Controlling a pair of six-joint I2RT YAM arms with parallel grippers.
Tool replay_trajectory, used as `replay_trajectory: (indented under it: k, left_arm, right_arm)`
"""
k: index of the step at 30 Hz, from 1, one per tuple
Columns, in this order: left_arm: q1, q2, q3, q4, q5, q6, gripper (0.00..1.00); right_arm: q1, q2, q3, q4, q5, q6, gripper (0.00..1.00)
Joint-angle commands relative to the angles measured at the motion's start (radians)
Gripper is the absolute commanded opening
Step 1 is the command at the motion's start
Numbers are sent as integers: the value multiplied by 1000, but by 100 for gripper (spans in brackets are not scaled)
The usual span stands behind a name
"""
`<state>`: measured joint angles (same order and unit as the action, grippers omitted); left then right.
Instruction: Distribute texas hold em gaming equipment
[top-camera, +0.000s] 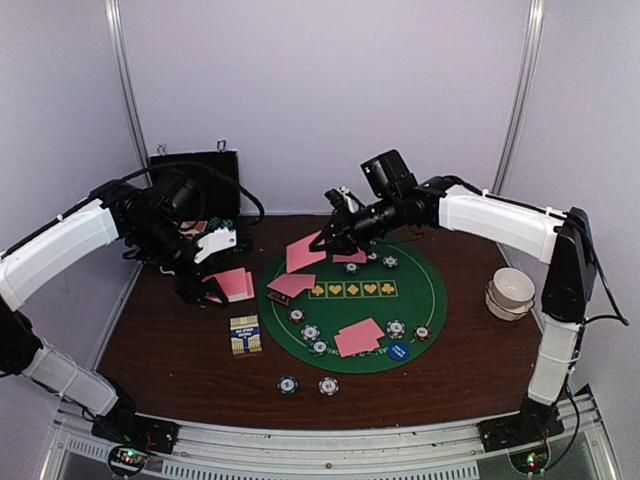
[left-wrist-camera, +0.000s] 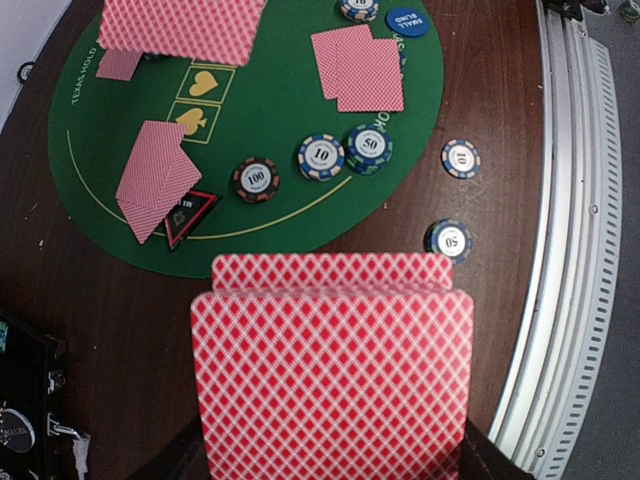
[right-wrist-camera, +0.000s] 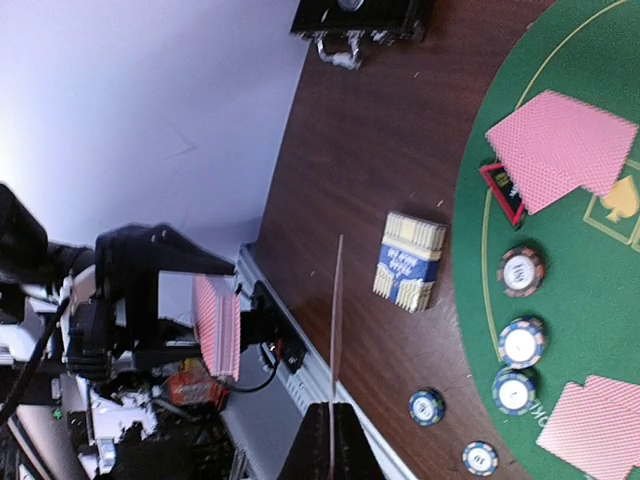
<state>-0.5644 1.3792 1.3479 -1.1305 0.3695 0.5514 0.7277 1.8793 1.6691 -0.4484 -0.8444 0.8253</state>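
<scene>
My left gripper (top-camera: 212, 288) grips a stack of pink-backed playing cards (left-wrist-camera: 330, 370), held over the brown table left of the green mat (top-camera: 440, 290); the stack hides its fingers in the left wrist view. My right gripper (right-wrist-camera: 332, 420) is shut on a single card (right-wrist-camera: 336, 320), seen edge-on, held above the mat's far left part (top-camera: 303, 252). Card pairs lie on the mat (top-camera: 290, 284) (top-camera: 358, 337). Striped poker chips (left-wrist-camera: 320, 156) sit along the near arc, two more (top-camera: 288, 385) off the mat. A blue disc (top-camera: 399, 351) and a red-black triangular marker (left-wrist-camera: 188, 215) lie on the mat.
A yellow-blue card box (top-camera: 245, 334) lies on the table left of the mat. A black hinged case (top-camera: 195, 175) stands open at the back left. White stacked bowls (top-camera: 511, 292) sit at the right. The metal front rail (left-wrist-camera: 570, 250) runs along the table's near edge.
</scene>
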Motion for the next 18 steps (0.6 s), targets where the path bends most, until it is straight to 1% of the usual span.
replay_trajectory:
  k: [1, 2, 5, 7, 8, 10, 12, 14, 16, 18]
  left_arm:
    - [1, -32, -4, 24, 3, 14, 0]
    - [1, -33, -5, 22, 2, 15, 0]
    - [1, -37, -7, 20, 1, 13, 0]
    - [1, -41, -9, 19, -1, 13, 0]
    - [1, -45, -12, 18, -2, 13, 0]
    - [1, -50, -17, 18, -3, 13, 0]
    - [1, -51, -19, 18, -3, 13, 0]
    - [1, -49, -20, 18, -1, 12, 0]
    - [1, -49, -20, 18, 0, 10, 0]
    - [1, -49, -18, 18, 1, 9, 0]
  right_arm:
    - [-14, 84, 251, -499, 286, -373, 0]
    - [-14, 113, 315, -579, 332, -425, 0]
    - [2, 192, 463, -731, 629, -559, 0]
    - [21, 223, 512, -763, 798, -641, 0]
    - [35, 230, 519, -754, 880, -681, 0]
    - [81, 234, 505, -703, 1074, -784, 0]
    - [133, 234, 459, -614, 1279, -914, 0]
    - [174, 234, 399, -498, 1420, -1028, 0]
    - [205, 233, 323, -364, 1496, -1131, 0]
    - [225, 241, 272, -254, 1529, -1211, 0]
